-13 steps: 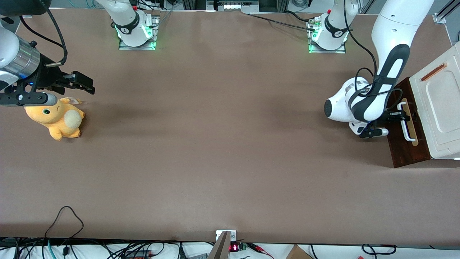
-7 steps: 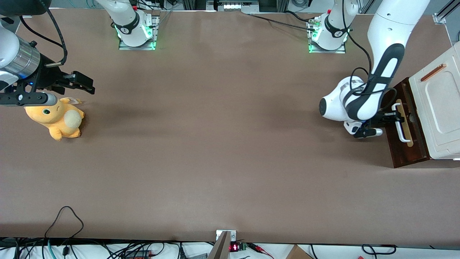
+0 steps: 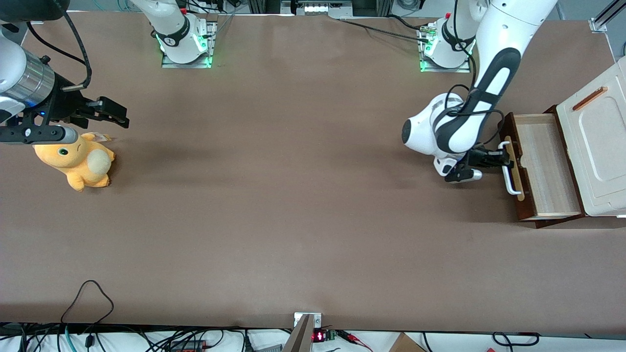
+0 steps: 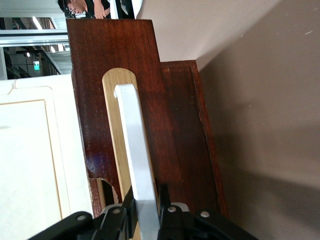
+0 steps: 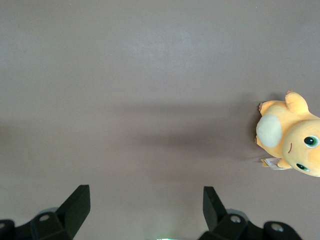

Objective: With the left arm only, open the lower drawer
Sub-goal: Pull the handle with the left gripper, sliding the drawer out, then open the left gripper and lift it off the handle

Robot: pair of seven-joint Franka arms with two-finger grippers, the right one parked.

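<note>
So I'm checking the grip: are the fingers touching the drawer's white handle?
Touching. The left wrist view shows the gripper fingers clamped on the white handle.

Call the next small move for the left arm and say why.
Probably release and back off, or one last short pull. The lower drawer already stands well out from under the cream cabinet top, its light wood inside showing. The pincer is shut on the white bar handle, toward the working arm's end of the table.
</note>
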